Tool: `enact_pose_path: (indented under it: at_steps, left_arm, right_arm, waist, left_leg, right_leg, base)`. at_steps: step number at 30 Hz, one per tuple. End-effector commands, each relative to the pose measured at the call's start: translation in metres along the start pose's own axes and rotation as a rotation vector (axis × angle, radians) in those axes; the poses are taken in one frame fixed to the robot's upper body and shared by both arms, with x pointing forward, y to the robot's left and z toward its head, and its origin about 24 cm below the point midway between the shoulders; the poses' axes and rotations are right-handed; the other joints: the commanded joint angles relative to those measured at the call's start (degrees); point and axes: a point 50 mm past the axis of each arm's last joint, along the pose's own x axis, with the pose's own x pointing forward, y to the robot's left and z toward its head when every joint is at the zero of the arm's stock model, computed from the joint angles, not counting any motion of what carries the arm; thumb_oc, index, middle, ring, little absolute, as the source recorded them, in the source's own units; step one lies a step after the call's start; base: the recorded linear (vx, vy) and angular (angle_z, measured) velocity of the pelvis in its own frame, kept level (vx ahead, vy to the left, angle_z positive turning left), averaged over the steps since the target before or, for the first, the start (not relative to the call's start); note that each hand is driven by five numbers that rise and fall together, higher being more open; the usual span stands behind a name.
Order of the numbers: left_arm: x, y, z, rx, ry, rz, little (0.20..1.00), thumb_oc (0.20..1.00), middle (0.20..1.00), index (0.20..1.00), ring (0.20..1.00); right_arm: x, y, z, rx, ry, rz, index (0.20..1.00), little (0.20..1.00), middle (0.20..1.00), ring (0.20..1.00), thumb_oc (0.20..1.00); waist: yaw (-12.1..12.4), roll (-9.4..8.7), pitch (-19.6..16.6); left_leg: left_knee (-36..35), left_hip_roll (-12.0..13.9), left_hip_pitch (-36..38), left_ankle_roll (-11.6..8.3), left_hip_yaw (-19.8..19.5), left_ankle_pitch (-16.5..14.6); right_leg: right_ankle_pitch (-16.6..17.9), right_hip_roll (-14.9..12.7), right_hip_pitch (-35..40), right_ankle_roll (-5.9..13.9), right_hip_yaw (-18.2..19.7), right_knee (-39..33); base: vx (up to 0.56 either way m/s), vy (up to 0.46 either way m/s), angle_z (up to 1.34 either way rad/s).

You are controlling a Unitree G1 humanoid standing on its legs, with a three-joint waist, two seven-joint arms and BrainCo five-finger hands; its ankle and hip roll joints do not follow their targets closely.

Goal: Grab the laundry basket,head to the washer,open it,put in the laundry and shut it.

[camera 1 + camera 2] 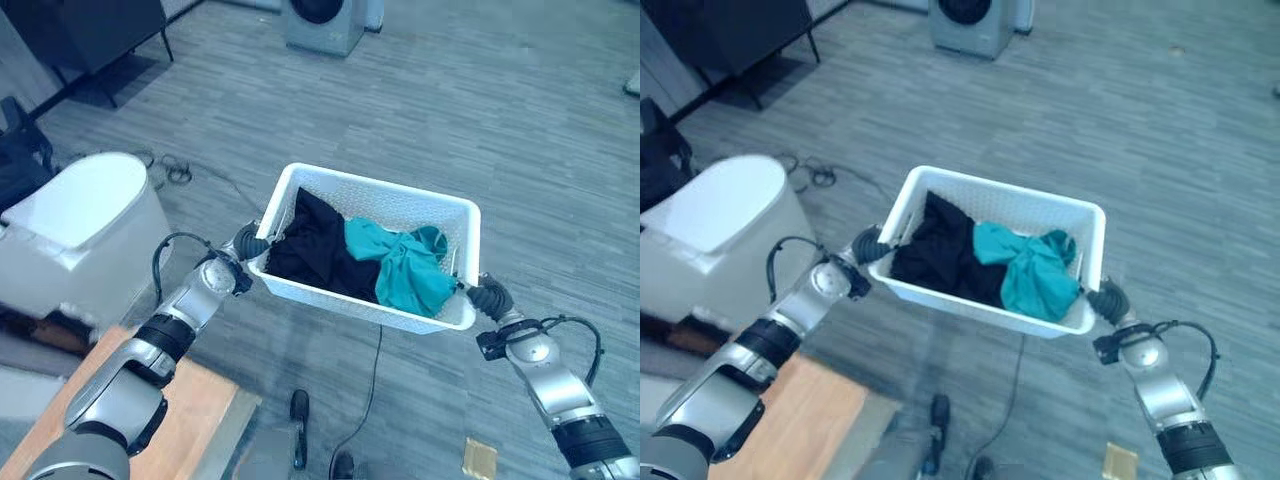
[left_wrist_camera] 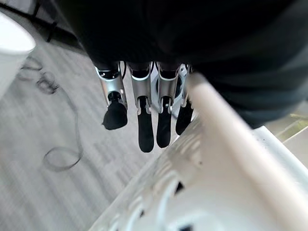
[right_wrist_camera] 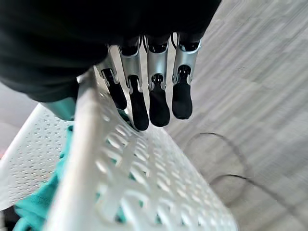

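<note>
While both of my hands sit at the short ends of the white laundry basket (image 1: 455,215), it hangs between them above the grey floor (image 1: 520,120): left hand (image 1: 250,243) at one end wall, right hand (image 1: 490,297) at the other. My wrist views show each hand's fingers (image 2: 146,126) straight and side by side, pointing down the outside of the perforated wall just under the rim. Between my hands lie black cloth (image 1: 315,245) and teal cloth (image 1: 405,265). Well beyond my fingertips stands the washer (image 1: 322,20); a white appliance (image 1: 80,230) sits outboard of my left hand.
</note>
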Motion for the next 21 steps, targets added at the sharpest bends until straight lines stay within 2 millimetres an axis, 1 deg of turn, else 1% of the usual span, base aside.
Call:
enact_pose_path:
  at_steps: [1, 2, 3, 4, 5, 6, 7, 8, 9, 11, 12, 13, 14, 15, 16, 17, 18, 19, 20, 21]
  left_arm:
    - [0.005, 0.0, 0.08, -0.046, -0.349, 0.01, 0.2, 0.2, 0.2, 0.2, 0.2]
    - [0.005, 0.0, 0.08, -0.047, -0.349, 0.011, 0.2, 0.2, 0.2, 0.2, 0.2]
    - [0.006, 0.002, 0.081, -0.056, -0.348, 0.017, 0.2, 0.2, 0.2, 0.2, 0.2]
    - [0.005, 0.003, 0.082, -0.055, -0.357, 0.016, 0.2, 0.2, 0.2, 0.2, 0.2]
    - [0.006, -0.001, 0.082, -0.066, -0.353, 0.004, 0.2, 0.2, 0.2, 0.2, 0.2]
    - [0.005, -0.001, 0.083, -0.069, -0.362, 0.005, 0.2, 0.2, 0.2, 0.2, 0.2]
    - [0.007, -0.002, 0.083, -0.074, -0.355, 0.002, 0.2, 0.2, 0.2, 0.2, 0.2]
    - [0.007, -0.004, 0.085, -0.078, -0.362, 0.002, 0.2, 0.2, 0.2, 0.2, 0.2]
    - [0.008, -0.006, 0.084, -0.082, -0.353, 0.001, 0.2, 0.2, 0.2, 0.2, 0.2]
    - [0.01, -0.007, 0.082, -0.076, -0.338, 0.014, 0.2, 0.2, 0.2, 0.2, 0.2]
    - [0.011, -0.007, 0.079, -0.071, -0.327, 0.018, 0.2, 0.2, 0.2, 0.2, 0.2]
    - [0.011, -0.007, 0.077, -0.061, -0.32, 0.016, 0.2, 0.2, 0.2, 0.2, 0.2]
    - [0.011, -0.009, 0.075, -0.053, -0.316, 0.013, 0.2, 0.2, 0.2, 0.2, 0.2]
    - [0.011, -0.009, 0.075, -0.053, -0.316, 0.013, 0.2, 0.2, 0.2, 0.2, 0.2]
    - [0.01, -0.011, 0.072, -0.043, -0.309, -0.001, 0.2, 0.2, 0.2, 0.2, 0.2]
    - [0.009, -0.012, 0.072, -0.047, -0.317, -0.011, 0.2, 0.2, 0.2, 0.2, 0.2]
    - [0.009, -0.013, 0.072, -0.052, -0.319, -0.018, 0.2, 0.2, 0.2, 0.2, 0.2]
    - [0.009, -0.013, 0.075, -0.048, -0.322, -0.029, 0.2, 0.2, 0.2, 0.2, 0.2]
    - [0.009, -0.009, 0.074, -0.051, -0.315, -0.023, 0.2, 0.2, 0.2, 0.2, 0.2]
    - [0.009, -0.004, 0.076, -0.048, -0.322, -0.012, 0.2, 0.2, 0.2, 0.2, 0.2]
  right_arm:
    - [0.008, -0.005, 0.088, 0.009, -0.418, -0.006, 0.2, 0.2, 0.2, 0.2, 0.2]
    - [0.009, -0.005, 0.088, 0.008, -0.419, -0.006, 0.2, 0.2, 0.2, 0.2, 0.2]
    - [0.01, -0.006, 0.089, 0.016, -0.419, -0.019, 0.2, 0.2, 0.2, 0.2, 0.2]
    - [0.01, -0.007, 0.089, 0.019, -0.417, -0.02, 0.2, 0.2, 0.2, 0.2, 0.2]
    - [0.01, -0.008, 0.087, 0.031, -0.412, -0.024, 0.2, 0.2, 0.2, 0.2, 0.2]
    - [0.01, -0.01, 0.086, 0.03, -0.406, -0.028, 0.2, 0.2, 0.2, 0.2, 0.2]
    - [0.011, -0.011, 0.087, 0.025, -0.405, -0.022, 0.2, 0.2, 0.2, 0.2, 0.2]
    - [0.012, -0.012, 0.088, 0.02, -0.407, -0.018, 0.2, 0.2, 0.2, 0.2, 0.2]
    - [0.013, -0.013, 0.089, 0.012, -0.408, -0.013, 0.2, 0.2, 0.2, 0.2, 0.2]
    - [0.015, -0.016, 0.093, 0.0, -0.413, -0.014, 0.2, 0.2, 0.2, 0.2, 0.2]
    - [0.016, -0.016, 0.092, -0.004, -0.407, -0.013, 0.2, 0.2, 0.2, 0.2, 0.2]
    - [0.016, -0.016, 0.091, -0.005, -0.399, -0.01, 0.2, 0.2, 0.2, 0.2, 0.2]
    - [0.016, -0.017, 0.09, -0.006, -0.399, -0.013, 0.2, 0.2, 0.2, 0.2, 0.2]
    - [0.016, -0.017, 0.09, -0.006, -0.398, -0.012, 0.2, 0.2, 0.2, 0.2, 0.2]
    - [0.015, -0.02, 0.086, -0.011, -0.384, -0.014, 0.2, 0.2, 0.2, 0.2, 0.2]
    - [0.014, -0.025, 0.086, -0.014, -0.382, -0.026, 0.2, 0.2, 0.2, 0.2, 0.2]
    - [0.014, -0.027, 0.085, -0.006, -0.379, -0.039, 0.2, 0.2, 0.2, 0.2, 0.2]
    - [0.013, -0.034, 0.084, 0.012, -0.378, -0.067, 0.2, 0.2, 0.2, 0.2, 0.2]
    - [0.012, -0.036, 0.082, 0.015, -0.372, -0.073, 0.2, 0.2, 0.2, 0.2, 0.2]
    - [0.011, -0.034, 0.082, 0.031, -0.372, -0.077, 0.2, 0.2, 0.2, 0.2, 0.2]
  waist:
    - [-0.5, 2.73, -5.7]
    - [-0.5, 2.81, -5.7]
    - [-1.2, 3.82, -5.4]
    - [-1.8, 4.32, -5.4]
    - [-2.6, 4.92, -5.0]
    - [-3.0, 5.44, -5.1]
    - [-3.5, 5.71, -5.1]
    - [-4.1, 6.14, -5.2]
    - [-4.6, 6.29, -5.3]
    - [-5.2, 6.53, -5.3]
    - [-5.5, 6.55, -5.4]
    - [-5.9, 6.57, -5.7]
    - [-6.3, 6.47, -6.1]
    - [-6.4, 6.54, -6.1]
    - [-7.1, 6.37, -7.6]
    - [-7.6, 6.92, -8.1]
    - [-8.1, 7.27, -8.1]
    - [-8.6, 6.67, -7.4]
    - [-8.5, 5.6, -7.2]
    - [-8.0, 4.98, -6.8]
  left_leg:
    - [-0.9, -0.1, 3.2, 0.4, -2.8, -4.7]
    - [-1.0, 0.0, 3.1, 0.35, -2.8, -4.4]
    - [-1.8, 0.2, 5.0, 0.24, -4.9, -4.6]
    - [-1.8, 0.3, 5.7, 0.14, -5.9, -4.7]
    - [-1.3, 0.4, 7.0, -0.15, -8.1, -5.4]
    - [-1.0, 0.7, 7.3, -0.39, -8.8, -6.1]
    - [-1.1, 0.9, 8.2, -0.81, -10.0, -7.3]
    - [-1.7, 1.4, 9.6, -1.27, -10.9, -8.4]
    - [-1.5, 1.4, 10.7, -1.68, -11.6, -9.2]
    - [-0.5, 2.0, 13.2, -2.5, -12.4, -11.1]
    - [-0.3, 2.3, 14.8, -2.99, -12.7, -11.9]
    - [0.0, 2.7, 16.1, -3.43, -13.1, -12.4]
    - [0.5, 3.0, 17.2, -3.87, -13.3, -12.3]
    - [0.4, 3.1, 17.3, -3.91, -13.4, -12.3]
    - [3.6, 4.1, 18.6, -5.23, -13.7, -12.0]
    - [7.7, 5.4, 17.8, -6.68, -12.7, -9.6]
    - [15.4, 7.6, 14.9, -7.89, -10.9, -4.3]
    - [28.0, 10.6, 9.5, -8.78, -9.3, 2.4]
    - [34.3, 12.9, 6.9, -8.07, -6.6, 4.8]
    - [41.4, 14.3, 3.9, -7.47, -5.3, 5.2]
  right_leg:
    - [20.7, 3.6, 3.6, 0.18, -0.4, -1.0]
    - [20.8, 3.6, 3.3, 0.04, -0.4, -0.8]
    - [18.4, 4.3, -0.6, -1.83, 1.8, -2.7]
    - [17.5, 4.7, -1.4, -2.69, 3.2, -5.7]
    - [14.7, 5.6, -3.9, -4.16, 6.5, -9.4]
    - [13.6, 5.4, -4.1, -4.93, 7.1, -12.6]
    - [13.2, 5.2, -5.4, -5.24, 9.0, -18.9]
    - [14.5, 4.4, -6.9, -4.91, 9.7, -24.9]
    - [17.0, 3.5, -7.7, -4.19, 9.6, -30.8]
    - [21.1, 1.7, -9.6, -2.75, 7.9, -38.4]
    - [22.0, 1.4, -10.0, -2.21, 6.7, -40.6]
    - [22.7, 1.5, -10.2, -1.91, 6.2, -41.3]
    - [23.4, 1.8, -10.0, -1.92, 6.4, -40.5]
    - [23.3, 1.8, -9.9, -1.95, 6.2, -40.5]
    - [24.8, 2.5, -8.0, -2.73, 6.3, -38.4]
    - [24.3, 3.1, -6.8, -3.46, 5.4, -37.6]
    - [23.3, 3.8, -5.4, -4.68, 4.6, -36.6]
    - [22.1, 4.0, -4.0, -6.52, 4.1, -35.4]
    - [20.7, 3.9, -2.3, -8.26, 3.2, -35.4]
    - [19.2, 4.8, -0.7, -10.04, 2.5, -35.5]
  base:
    - [0.36, 0.072, 0.06]
    - [0.53, 0.072, -0.04]
    - [0.23, -0.005, -0.06]
    - [0.45, -0.049, -0.06]
    - [0.39, -0.067, 0.24]
    - [0.44, -0.109, 0.28]
    - [0.38, -0.101, 0.52]
    - [0.44, -0.124, 0.77]
    - [0.45, -0.12, 0.82]
    - [0.51, -0.139, 0.62]
    - [0.53, -0.157, 0.49]
    - [0.52, -0.16, 0.52]
    - [0.33, -0.103, 0.5]
    - [0.6, -0.221, 0.72]
    - [0.58, -0.239, 0.74]
    - [0.72, -0.341, 0.92]
    - [0.41, -0.313, 0.66]
    - [0.39, -0.398, 0.48]
    - [0.36, -0.443, 0.5]
    - [0.38, -0.464, 0.47]
